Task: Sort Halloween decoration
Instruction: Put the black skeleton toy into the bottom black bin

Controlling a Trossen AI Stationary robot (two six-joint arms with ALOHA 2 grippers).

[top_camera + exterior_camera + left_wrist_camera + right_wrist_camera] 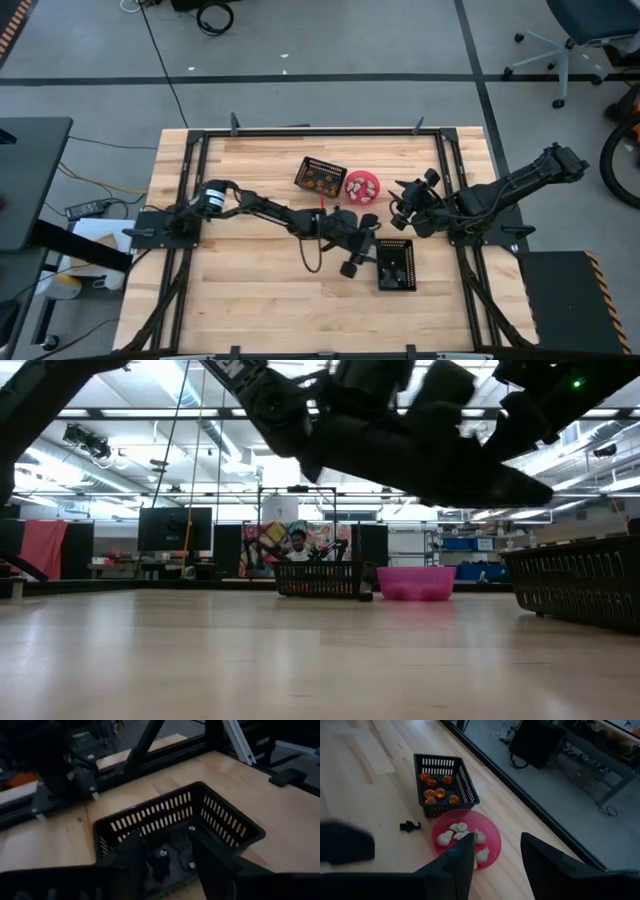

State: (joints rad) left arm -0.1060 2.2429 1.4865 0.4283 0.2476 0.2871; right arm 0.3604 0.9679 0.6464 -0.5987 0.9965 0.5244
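- Left pincer hanging released over the near basket, black trinkets lying inside.
- Right pincer parted and empty to the right of the pink bowl of pale trinkets.
- Orange trinkets sitting in the far basket; one black stray loose on the wooden surface.
- Judged light, hard, knobbly, likely to skid: best pinched across the middle.
- Baskets stiff mesh; bowl smooth and round.

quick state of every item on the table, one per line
left gripper: fingers open, over the near mesh basket
right gripper: fingers open, to the right of the pink bowl
pink bowl: holds pale trinkets
far mesh basket: holds orange trinkets
black trinket: loose on the table
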